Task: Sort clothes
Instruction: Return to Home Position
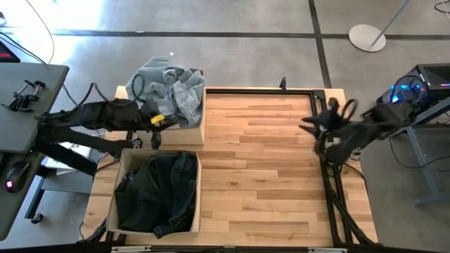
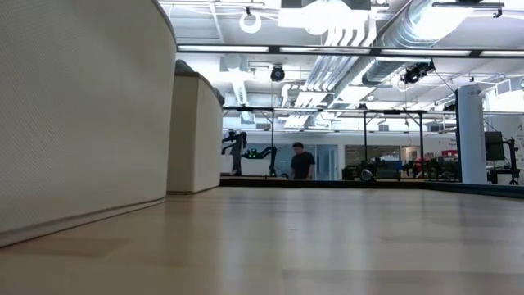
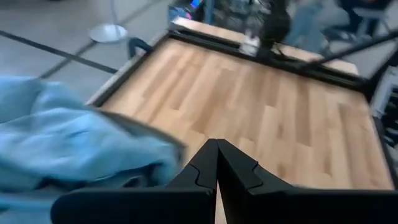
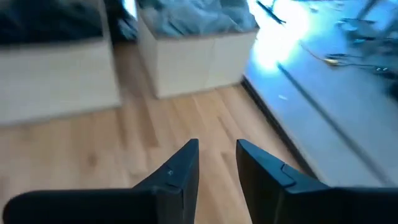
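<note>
Two bins stand at frame left: pale denim clothes [image 1: 169, 88] fill the upper bin [image 1: 188, 135], dark denim clothes [image 1: 158, 193] the lower bin [image 1: 124, 163]. Left gripper [image 1: 156, 135] is pressed together between them; right gripper [image 1: 309, 126] is slightly spread at centre right.

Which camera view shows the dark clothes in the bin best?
The high view: it looks straight down on the dark clothes, heaped in their bin. The right wrist view shows only their top above the bin wall. The low view shows only bin walls; the left wrist view misses them.

Pale blue denim clothes [image 1: 172, 88] lie in one beige bin [image 1: 202, 119], black and dark denim clothes [image 1: 158, 193] in a second beige bin [image 1: 120, 184], on a light wood-plank counter [image 1: 267, 161].
</note>
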`<state>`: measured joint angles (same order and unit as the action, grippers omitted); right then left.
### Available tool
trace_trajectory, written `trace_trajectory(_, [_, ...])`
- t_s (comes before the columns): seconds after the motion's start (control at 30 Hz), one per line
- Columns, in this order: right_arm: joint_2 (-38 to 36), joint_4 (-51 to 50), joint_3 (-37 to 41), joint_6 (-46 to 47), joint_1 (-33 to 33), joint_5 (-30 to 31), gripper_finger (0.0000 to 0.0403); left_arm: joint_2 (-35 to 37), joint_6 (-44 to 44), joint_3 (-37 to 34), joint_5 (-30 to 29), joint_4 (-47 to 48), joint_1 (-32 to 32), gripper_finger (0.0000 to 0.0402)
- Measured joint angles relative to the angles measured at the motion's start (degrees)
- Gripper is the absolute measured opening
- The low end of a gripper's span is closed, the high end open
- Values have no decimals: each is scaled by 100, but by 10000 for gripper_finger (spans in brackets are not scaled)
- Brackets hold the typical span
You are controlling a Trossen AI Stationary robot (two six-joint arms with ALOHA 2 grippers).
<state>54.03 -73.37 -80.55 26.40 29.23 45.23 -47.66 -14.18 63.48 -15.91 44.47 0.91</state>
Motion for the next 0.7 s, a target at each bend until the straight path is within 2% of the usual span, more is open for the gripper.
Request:
trace_trajectory(0.1, [-965, 788, 868, -37, 0, -380, 94, 671, 88, -534, 95, -262, -337, 0])
trace_trajectory(0.23, [-2169, 2196, 2396, -176, 0, -971, 94, 1773, 386, -1173, 420, -583, -388, 0])
trace_trajectory(0.43, [-3430, 4470, 4400, -974, 0, -1509, 94, 3457, 535, -2116, 315, -1188, -372, 0])
trace_trajectory(0.57, [-4059, 5579, 5281, -1257, 0, -1712, 94, 4279, 486, -2626, 333, -1271, -372, 0])
trace_trajectory(0.7, [-4668, 6112, 5855, -1404, 0, -1706, 94, 4741, 369, -3023, 337, -1238, -370, 0])
